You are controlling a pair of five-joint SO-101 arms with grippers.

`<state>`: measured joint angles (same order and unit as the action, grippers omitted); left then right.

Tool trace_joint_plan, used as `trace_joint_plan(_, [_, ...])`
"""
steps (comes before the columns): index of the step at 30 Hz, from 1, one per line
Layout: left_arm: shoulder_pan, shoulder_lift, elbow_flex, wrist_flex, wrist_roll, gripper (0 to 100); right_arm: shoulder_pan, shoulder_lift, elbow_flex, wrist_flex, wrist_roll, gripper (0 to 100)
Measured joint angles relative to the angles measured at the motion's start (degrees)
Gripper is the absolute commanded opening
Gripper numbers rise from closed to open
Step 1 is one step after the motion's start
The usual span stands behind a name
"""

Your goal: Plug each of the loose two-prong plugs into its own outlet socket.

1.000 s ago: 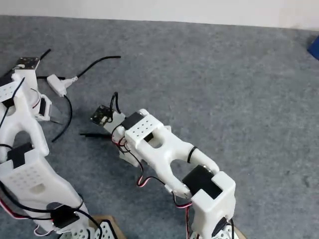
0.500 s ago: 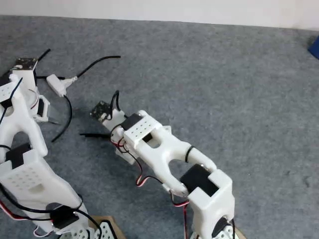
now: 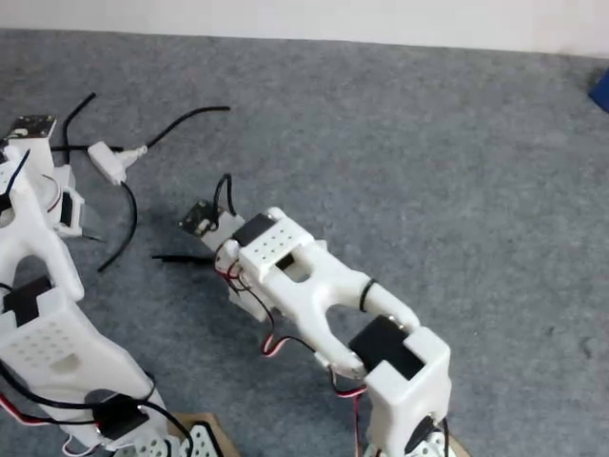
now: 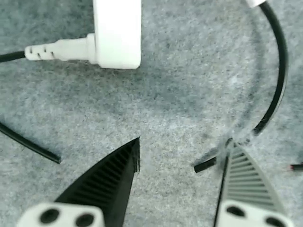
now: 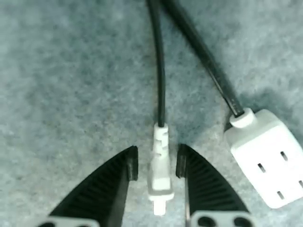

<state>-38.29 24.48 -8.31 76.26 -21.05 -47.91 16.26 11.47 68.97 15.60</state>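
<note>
Straddled the white plug on the carpet with the right gripper, jaws narrowly spread, not yet pinching; called for a square squeeze, keeping it level toward the outlet socket just beside, left gripper hovering wide-jawed.

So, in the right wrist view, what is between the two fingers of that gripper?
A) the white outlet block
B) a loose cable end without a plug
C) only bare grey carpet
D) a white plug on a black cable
D: the white plug lies between the fingers of the right gripper, and its black cable leads away from them. The outlet block lies off to one side, outside the fingers.
</note>
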Motion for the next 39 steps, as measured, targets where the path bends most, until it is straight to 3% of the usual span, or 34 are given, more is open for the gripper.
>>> trace_joint_plan(18, [0.0, 0.0, 0.0, 0.0, 0.0, 29, 0.0, 4.0, -0.4, -4.1, -0.1, 13.5])
trace_joint_plan(22, [0.0, 0.0, 0.0, 0.0, 0.0, 29, 0.2, 4.1, -0.8, -4.4, -0.1, 0.0])
trace_joint_plan(31, [0.0, 0.0, 0.0, 0.0, 0.0, 29, 1.1, 4.2, -1.1, -4.9, -0.2, 0.7])
trace_joint_plan(39, [0.3, -1.0, -2.6, 3.1, -0.4, 29, -1.8, 2.2, -9.6, 5.9, -10.5, 0.6])
